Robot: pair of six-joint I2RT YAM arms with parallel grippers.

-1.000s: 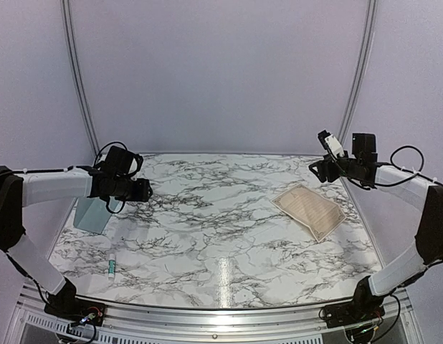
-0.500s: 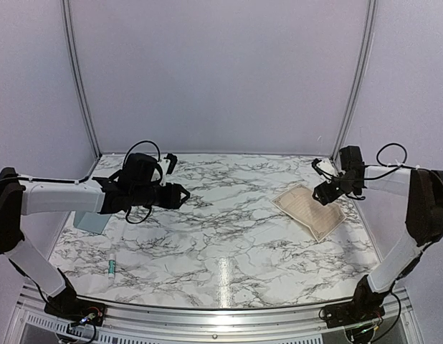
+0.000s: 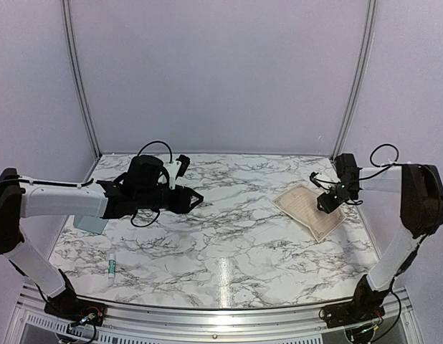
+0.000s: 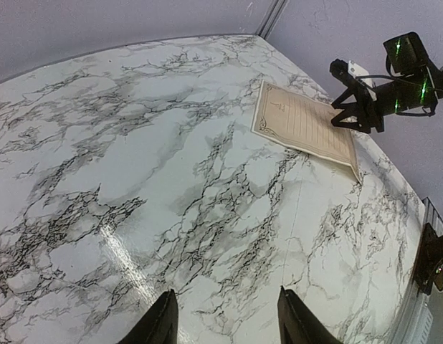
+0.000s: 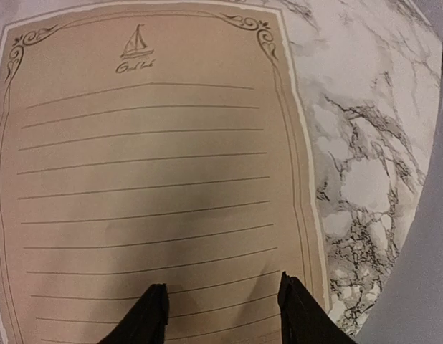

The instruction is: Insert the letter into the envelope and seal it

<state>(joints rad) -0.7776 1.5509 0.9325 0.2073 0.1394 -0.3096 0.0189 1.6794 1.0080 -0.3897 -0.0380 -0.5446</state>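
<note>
A: Fingers of the right arm (image 5: 220, 308) stand apart just above the letter (image 5: 146, 165), their two dark tips over its lower lined part, and nothing sits between them. I cannot tell whether the tips touch the paper.

B: And the sheet itself?

A: Tan, ruled, with a small sailboat drawn at the top and scrollwork in the corners. It lies flat on the marble surface (image 3: 229, 229), far right, turned at an angle to the edges. From above, the right arm's fingers hang over the sheet's far right edge.

B: Left side?

A: The left arm's fingers (image 4: 223, 319) are parted too, with nothing held; only bare marble shows between the two tips in the wrist view. From above they (image 3: 195, 200) hover over the middle-left of the surface, pointing right toward the letter, which is well apart from them.

B: Where is the envelope?

A: The envelope (image 3: 89, 223) is at the far left edge of the surface, mostly hidden under the left arm's white forearm; only a grey-blue corner shows. It is well apart from the letter, with the whole width of the marble between them.

B: Anything else down there?

A: A small white and green tube (image 3: 112, 267) lies near the front left, nearer to us than the envelope, touching neither it nor the arm.
</note>
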